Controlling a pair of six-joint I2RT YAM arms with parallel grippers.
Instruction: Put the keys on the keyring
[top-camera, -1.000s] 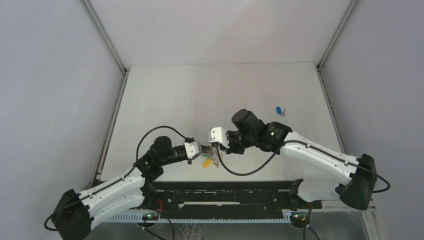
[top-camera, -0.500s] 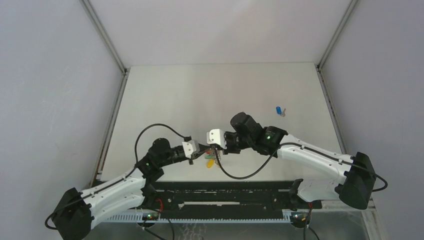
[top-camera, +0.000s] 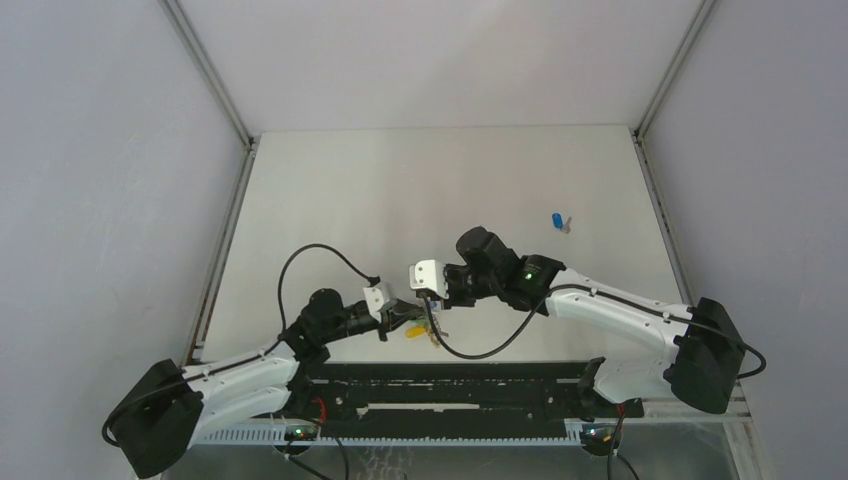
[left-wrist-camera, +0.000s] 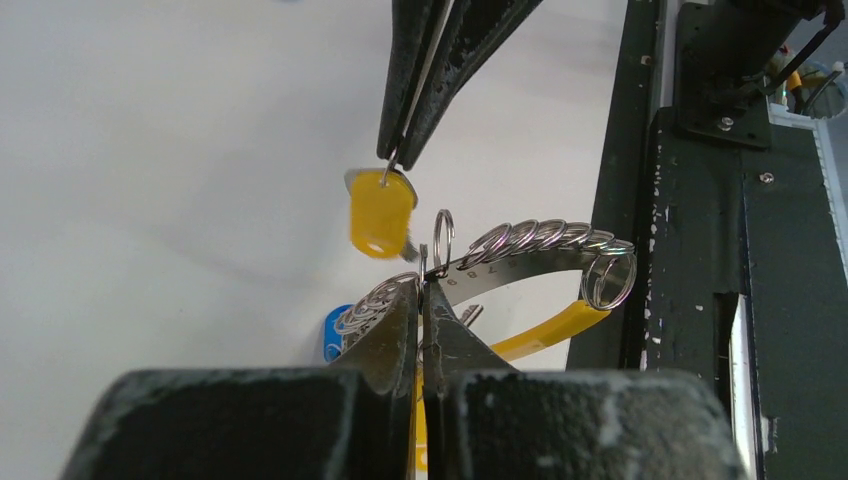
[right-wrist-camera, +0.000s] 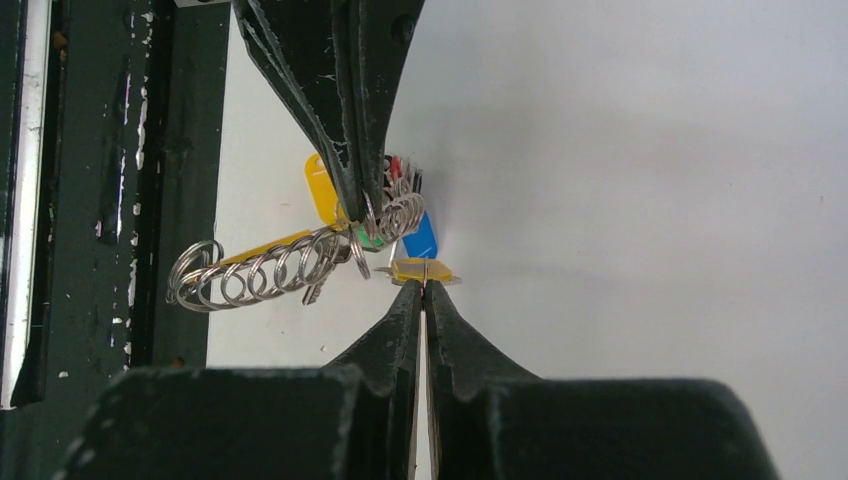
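— Starting from the left wrist view: why does the left gripper clamp the keyring at one end?
— To steady it, I think, so one of its loops stands up free just above the closed fingers. The right gripper reaches in from opposite, pinched tight on the small wire ring of the yellow key, which hangs just beside that loop.
— And the right wrist view?
— It shows the same meeting from the other side. Its jaws are together on the key's small wire ring, and the key sits close against the loops but, as far as I can tell, is not yet threaded.
— The top view?
— Both arms meet near the front edge of the table. The blue key lies well apart on the right, presumably next.
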